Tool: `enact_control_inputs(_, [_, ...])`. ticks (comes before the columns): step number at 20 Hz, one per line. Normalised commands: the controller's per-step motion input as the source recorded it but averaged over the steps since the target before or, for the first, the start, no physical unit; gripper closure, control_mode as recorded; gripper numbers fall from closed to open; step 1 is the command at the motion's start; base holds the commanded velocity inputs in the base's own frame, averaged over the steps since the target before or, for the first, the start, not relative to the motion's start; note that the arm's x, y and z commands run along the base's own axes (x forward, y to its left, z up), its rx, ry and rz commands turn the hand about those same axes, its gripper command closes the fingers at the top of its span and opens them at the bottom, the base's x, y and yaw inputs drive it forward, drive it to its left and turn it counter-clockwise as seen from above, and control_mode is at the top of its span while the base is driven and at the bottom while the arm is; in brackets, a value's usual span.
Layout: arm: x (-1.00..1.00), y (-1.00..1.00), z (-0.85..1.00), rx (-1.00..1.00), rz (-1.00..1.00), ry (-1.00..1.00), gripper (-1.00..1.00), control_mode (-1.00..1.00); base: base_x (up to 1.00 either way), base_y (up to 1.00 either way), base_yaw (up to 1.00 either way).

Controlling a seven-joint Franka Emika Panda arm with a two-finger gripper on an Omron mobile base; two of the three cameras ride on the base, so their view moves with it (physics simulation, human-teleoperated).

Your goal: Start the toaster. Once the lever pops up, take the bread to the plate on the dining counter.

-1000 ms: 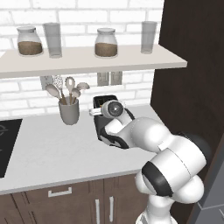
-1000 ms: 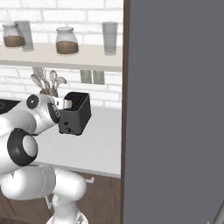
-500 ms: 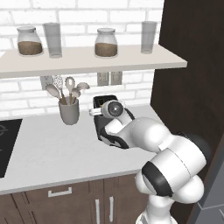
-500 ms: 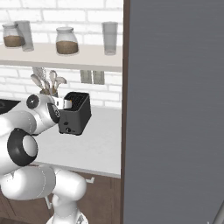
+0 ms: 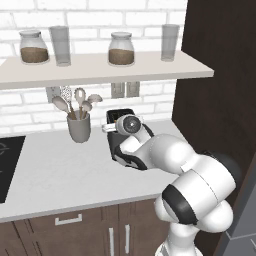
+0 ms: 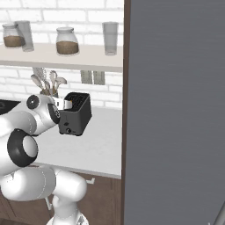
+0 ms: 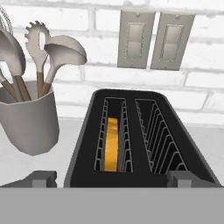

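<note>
Evidently the opening step is done, with the toaster already started: the small dark grey boxy two-slot toaster stands near the back of the pale kitchen counter, close to its right end beside the tall dark cabinet, and the white arm's two-finger gripper hovers just in front of and above it, jaws spread as wide as they go and holding nothing. From the hand view the small square slice of bread with a golden-orange crust sits deep in the left slot, only its upper crust edge showing between the wire guides, while the right slot is bare. From the right base view the toaster's front face shows a small round knob low down; I cannot make out the lever or its position. My judgement is that the next move calls for waiting for the lever to pop up and then taking the bread out, keeping the fingers clear of the grey utensil cup full of spoons, which stands just beside the toaster's left flank
</note>
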Motion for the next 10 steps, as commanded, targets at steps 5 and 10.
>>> enact_control_inputs(5, [0.0, 0.0, 0.0, 0.0, 0.0, 0.0, -1.0, -1.0, 0.0, 0.0, 0.0])
enact_control_inputs(10, [0.0, 0.0, 0.0, 0.0, 0.0, 0.0, -1.0, -1.0, 0.0, 0.0, 0.0])
